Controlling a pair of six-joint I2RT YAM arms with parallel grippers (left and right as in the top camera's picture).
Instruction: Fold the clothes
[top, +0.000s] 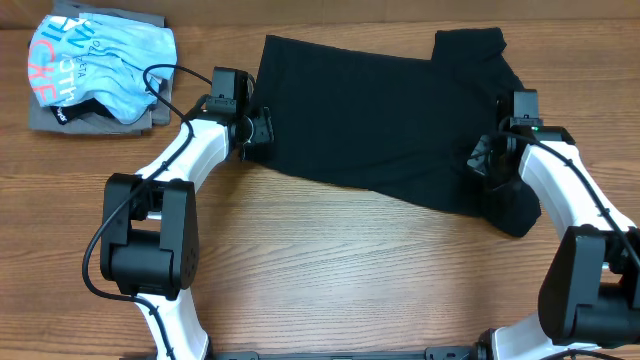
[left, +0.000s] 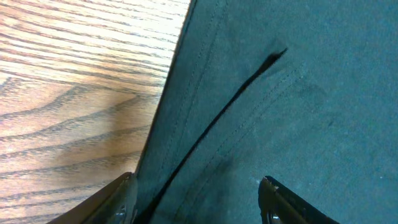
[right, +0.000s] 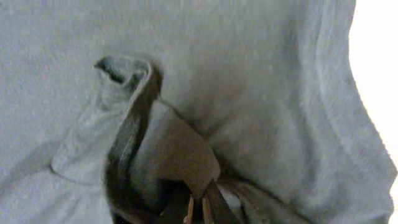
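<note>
The clothes, a black T-shirt (top: 385, 125), lie spread across the far middle of the table. My left gripper (top: 256, 128) stands open at the shirt's left edge, its fingers (left: 124, 199) astride the hem and a dark fold (left: 224, 112). My right gripper (top: 490, 165) is over the shirt's right side, shut on a pinched ridge of the clothes (right: 180, 155). In the right wrist view the fabric rises in a crumpled fold (right: 118, 74) just ahead of the jaws, which stand together.
A light blue shirt with coral lettering (top: 100, 65) lies on a grey folded garment (top: 90, 118) at the far left. Bare wooden tabletop (top: 350, 270) spans the near half between the two arm bases.
</note>
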